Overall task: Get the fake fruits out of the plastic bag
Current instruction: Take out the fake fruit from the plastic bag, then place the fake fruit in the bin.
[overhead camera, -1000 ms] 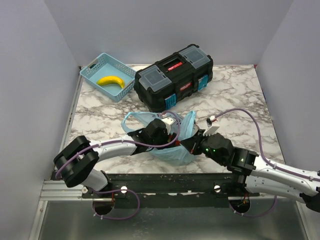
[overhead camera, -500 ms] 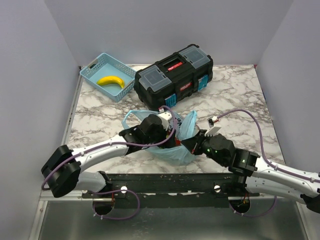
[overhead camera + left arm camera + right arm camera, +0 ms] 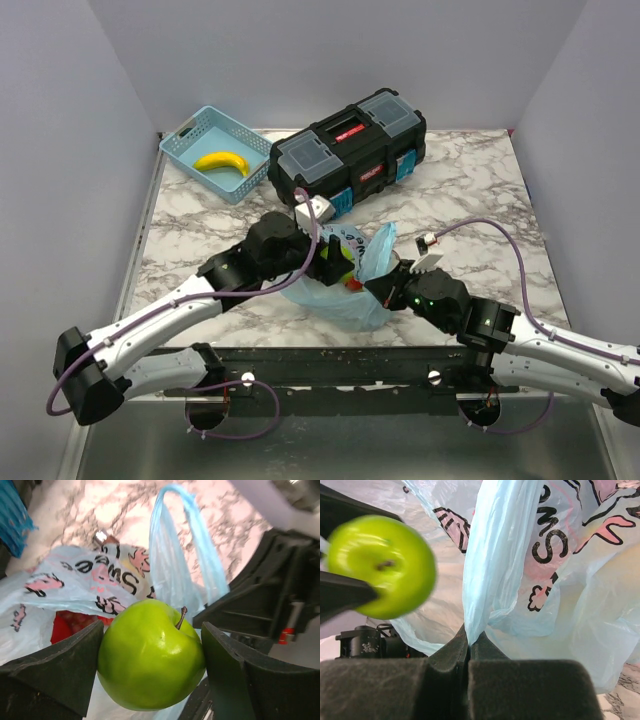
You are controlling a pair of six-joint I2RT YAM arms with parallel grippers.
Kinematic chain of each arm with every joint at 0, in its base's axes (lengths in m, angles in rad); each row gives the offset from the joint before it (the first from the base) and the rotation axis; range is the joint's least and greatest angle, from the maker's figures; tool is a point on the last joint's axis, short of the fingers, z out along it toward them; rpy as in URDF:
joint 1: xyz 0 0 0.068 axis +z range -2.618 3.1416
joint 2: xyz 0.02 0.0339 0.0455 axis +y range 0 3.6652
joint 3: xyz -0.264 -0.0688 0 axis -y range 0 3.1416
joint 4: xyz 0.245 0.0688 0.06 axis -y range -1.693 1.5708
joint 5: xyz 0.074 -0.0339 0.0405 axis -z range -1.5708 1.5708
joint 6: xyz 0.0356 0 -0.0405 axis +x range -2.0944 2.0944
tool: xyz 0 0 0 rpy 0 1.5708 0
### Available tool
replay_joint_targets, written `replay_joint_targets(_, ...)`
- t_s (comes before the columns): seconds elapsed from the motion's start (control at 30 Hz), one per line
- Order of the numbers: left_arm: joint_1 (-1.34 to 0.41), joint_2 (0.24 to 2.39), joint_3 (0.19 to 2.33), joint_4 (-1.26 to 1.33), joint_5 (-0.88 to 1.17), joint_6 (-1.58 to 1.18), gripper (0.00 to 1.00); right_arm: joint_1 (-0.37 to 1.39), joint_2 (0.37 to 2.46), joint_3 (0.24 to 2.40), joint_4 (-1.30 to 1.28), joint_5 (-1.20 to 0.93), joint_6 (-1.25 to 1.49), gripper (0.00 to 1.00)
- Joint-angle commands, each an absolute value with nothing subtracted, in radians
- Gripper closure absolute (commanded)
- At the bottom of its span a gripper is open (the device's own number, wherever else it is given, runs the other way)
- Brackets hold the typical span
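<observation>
Fake fruits: a green apple point(image 3: 150, 655) sits clamped between the left gripper point(image 3: 338, 262) fingers at the mouth of the plastic bag point(image 3: 350, 305) | a red fruit point(image 3: 70, 625) lies inside the bag | right gripper point(image 3: 469, 662) pinched tight on a bag fold | bag rests on the marble table point(image 3: 470, 190), near a black toolbox point(image 3: 350, 150)

The left arm point(image 3: 170, 310) has stretched out. Its elbow has swung down toward the near-left corner, and its wrist has lifted out of the bag point(image 3: 352, 306) and moved back toward the toolbox point(image 3: 350, 150). The left fingers point(image 3: 50, 675), which were buried in the bag a second ago, now sit above its mouth, clamping a green apple point(image 3: 150, 660).
</observation>
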State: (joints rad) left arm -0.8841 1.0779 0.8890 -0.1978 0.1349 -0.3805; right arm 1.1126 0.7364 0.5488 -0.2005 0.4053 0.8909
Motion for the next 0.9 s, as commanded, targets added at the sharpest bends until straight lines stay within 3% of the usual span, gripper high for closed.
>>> replay_joint_targets(0.0,-0.825,0.975,0.964,-0.241,0.217,-0.384,1.00,1.112,0.727,0.554,-0.214,0.444,0.885,0.99)
replay_joint_targets(0.23,-0.600,0.837,1.030,-0.269,0.244,-0.470,1.00,1.114,0.733,0.541,-0.187,0.421,0.889,0.99)
replay_joint_targets(0.43,-0.429,0.791,1.027,-0.268,0.062,-0.566,1.00,1.113,0.774,0.549,-0.139,0.429,0.881,0.99)
replay_joint_targets(0.7,-0.313,0.912,1.085,-0.201,-0.052,-0.691,1.00,1.113,0.842,0.578,-0.123,0.423,0.868,0.99)
replay_joint_targets(0.87,-0.157,1.058,1.166,-0.145,0.046,-0.893,1.00,1.114,0.836,0.584,-0.123,0.428,0.861,0.99)
